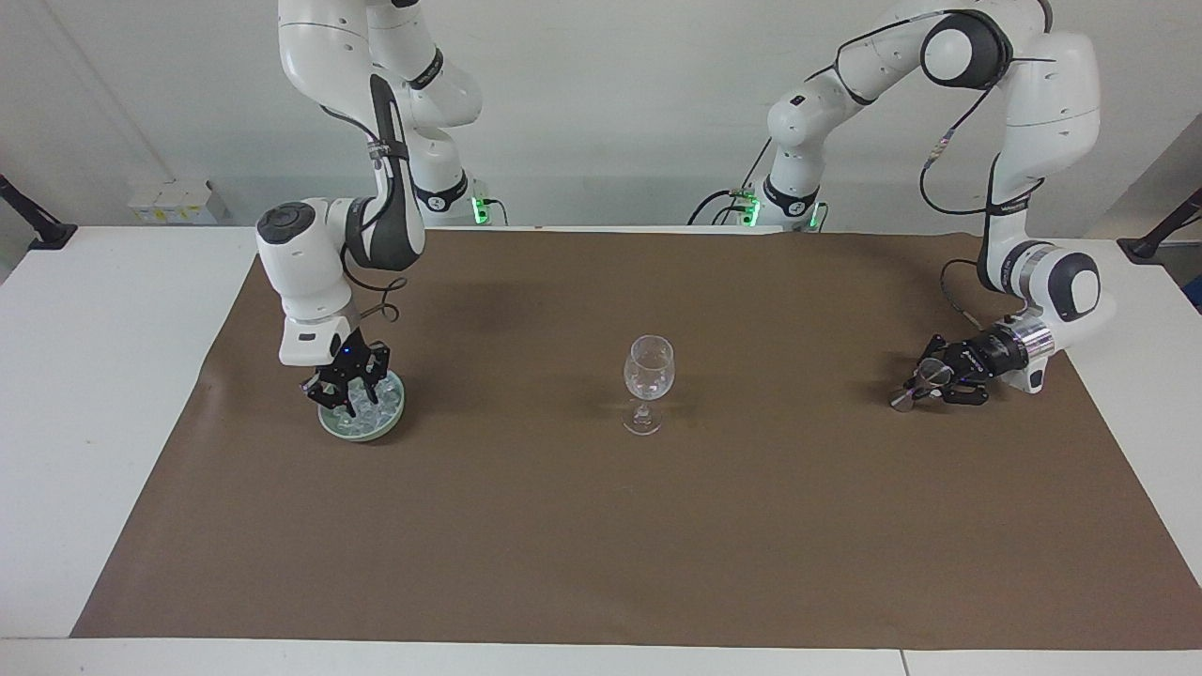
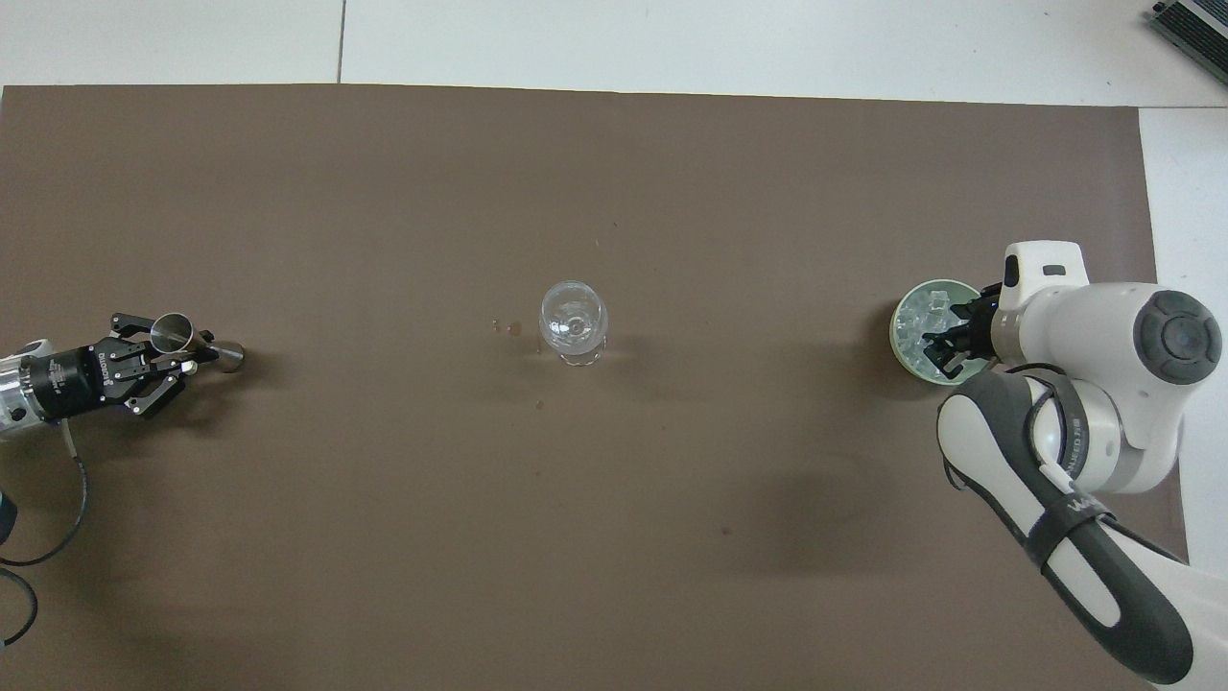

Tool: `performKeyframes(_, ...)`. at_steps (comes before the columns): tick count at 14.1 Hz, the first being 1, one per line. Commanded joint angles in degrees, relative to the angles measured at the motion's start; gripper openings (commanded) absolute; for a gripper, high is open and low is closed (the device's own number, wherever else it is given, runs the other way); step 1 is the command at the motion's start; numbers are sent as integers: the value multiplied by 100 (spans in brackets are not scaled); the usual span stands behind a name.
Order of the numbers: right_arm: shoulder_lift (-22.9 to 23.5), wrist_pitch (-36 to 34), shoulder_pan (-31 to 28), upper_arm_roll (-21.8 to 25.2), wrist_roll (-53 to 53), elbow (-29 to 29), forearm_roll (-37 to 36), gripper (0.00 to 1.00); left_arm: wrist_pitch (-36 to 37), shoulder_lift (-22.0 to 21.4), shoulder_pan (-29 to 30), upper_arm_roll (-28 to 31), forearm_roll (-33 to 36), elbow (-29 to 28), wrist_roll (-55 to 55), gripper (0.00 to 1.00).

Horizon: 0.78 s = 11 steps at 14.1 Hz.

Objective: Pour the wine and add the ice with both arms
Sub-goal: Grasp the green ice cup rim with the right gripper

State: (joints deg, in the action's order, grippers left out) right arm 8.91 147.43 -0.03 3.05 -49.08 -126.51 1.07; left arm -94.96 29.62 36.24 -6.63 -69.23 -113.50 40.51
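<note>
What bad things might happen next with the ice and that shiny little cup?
The right gripper is down among the ice in the green bowl; a slippery chunk might pop out or fall on the way to the wine glass. The left gripper holds the metal measuring cup roughly upright, but it might twist or slip. A bump might topple the tall glass.

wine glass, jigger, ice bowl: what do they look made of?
Wine glass: clear glass by the look, see-through with bright glints.
Jigger: polished metal, probably steel; silvery and mirror-like.
Bowl: pale green, smooth and opaque; glazed ceramic or plastic, can't tell which.
</note>
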Motion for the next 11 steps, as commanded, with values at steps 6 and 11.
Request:
performKeyframes(6,-39,-179,-41,-24,-128,21,51,21,153,123,76,-31,137,188,115,76)
performKeyframes(11,-135,-635,-41,-24,117,267,51,14,171,123,155,-31,216,231,123,100)
